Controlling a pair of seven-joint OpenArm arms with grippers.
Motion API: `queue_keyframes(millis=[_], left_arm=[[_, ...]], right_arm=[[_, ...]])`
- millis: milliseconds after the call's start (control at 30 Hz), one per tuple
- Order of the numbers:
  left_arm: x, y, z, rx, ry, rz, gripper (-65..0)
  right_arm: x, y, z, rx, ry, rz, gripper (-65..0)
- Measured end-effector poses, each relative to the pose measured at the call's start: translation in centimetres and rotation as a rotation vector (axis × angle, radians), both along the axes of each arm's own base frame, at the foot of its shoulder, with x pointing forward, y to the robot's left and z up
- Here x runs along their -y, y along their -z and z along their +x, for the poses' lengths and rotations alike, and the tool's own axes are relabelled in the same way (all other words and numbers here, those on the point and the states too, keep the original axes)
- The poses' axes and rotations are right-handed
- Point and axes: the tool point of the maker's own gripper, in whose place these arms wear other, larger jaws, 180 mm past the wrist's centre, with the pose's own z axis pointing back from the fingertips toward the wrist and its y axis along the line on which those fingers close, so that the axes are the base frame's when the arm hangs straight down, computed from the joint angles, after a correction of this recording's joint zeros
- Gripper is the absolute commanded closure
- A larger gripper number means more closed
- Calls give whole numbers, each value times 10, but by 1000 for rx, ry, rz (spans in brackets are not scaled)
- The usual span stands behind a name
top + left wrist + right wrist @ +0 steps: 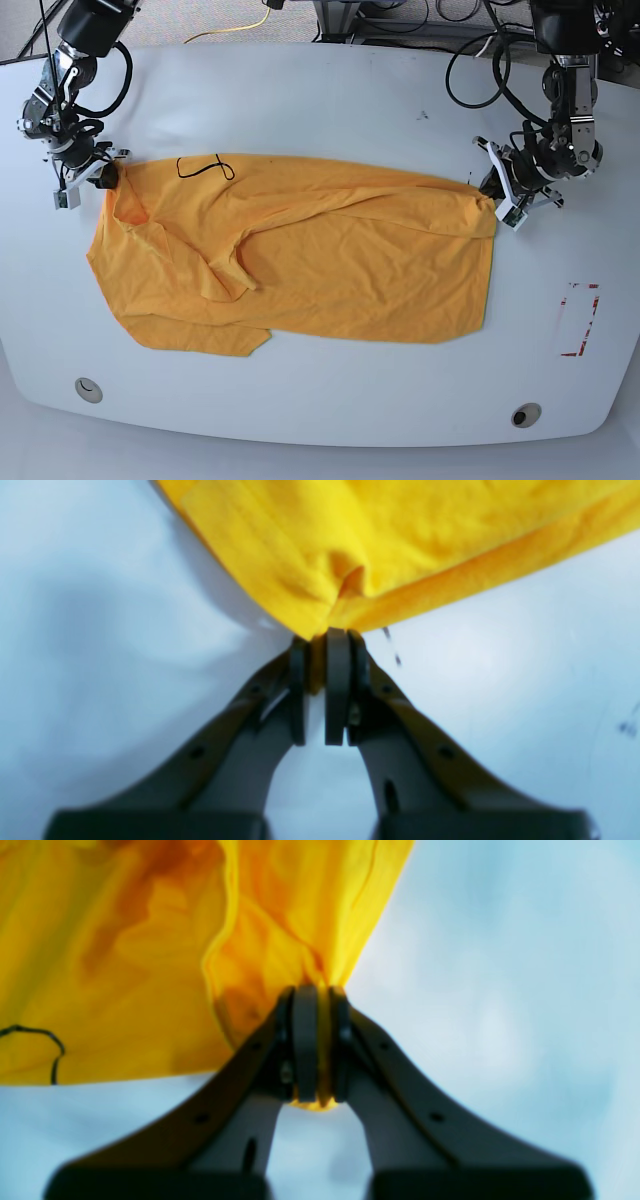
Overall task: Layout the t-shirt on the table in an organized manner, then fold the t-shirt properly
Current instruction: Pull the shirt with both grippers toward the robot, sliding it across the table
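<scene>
**Both Grippers Pinching Opposite Corners for Spreading**

White tabletop fills the background of every view.

Left wrist view: the left gripper (327, 680) has its jaws closed on a corner of the t-shirt (400, 540), with a strip of yellow cloth visible between the pads. The hem runs away from the pinch point, and the table (100, 630) lies bare on both sides.

Right wrist view: the right gripper (317, 1045) is clamped on a bunched fold of cloth. A black line drawing (45, 1045) shows at the frame's left edge.

Base view: the t-shirt (330, 270) lies across the table's centre, wrinkled, one side folded over. Each gripper holds an opposite end, apparently so the cloth can be tensioned flat. A red-tape rectangle (580, 320) lies well apart, near the edge.
</scene>
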Motion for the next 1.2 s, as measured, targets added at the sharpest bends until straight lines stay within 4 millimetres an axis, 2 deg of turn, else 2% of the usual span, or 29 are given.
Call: queue_keyframes(millis=[167, 300, 500, 567, 700, 900, 1200], left_arm=[[-2, -2, -18, -15, 28, 48, -4], [-5, -3, -40, -38, 68, 86, -4], [-8, -6, -66, -54, 72, 116, -8], [-14, -14, -74, -45, 57, 123, -8], [-31, -14, -89, -104, 37, 191, -8], [-41, -23, -95, -93, 10, 208, -8], [-48, -14, -120, -153, -9, 210, -10]], right_arm=[[-2, -1, -22, -30, -30, -42, 0], [-5, -1, -37, -61, -42, -62, 0], [-5, -1, -71, -131, -20, -87, 0], [-5, -3, -82, -138, -11, -97, 0], [-6, -3, -101, -185, -32, -121, 0], [-13, -2, -119, -201, -48, -117, 0], [-8, -2, -133, -216, -40, -119, 0]])
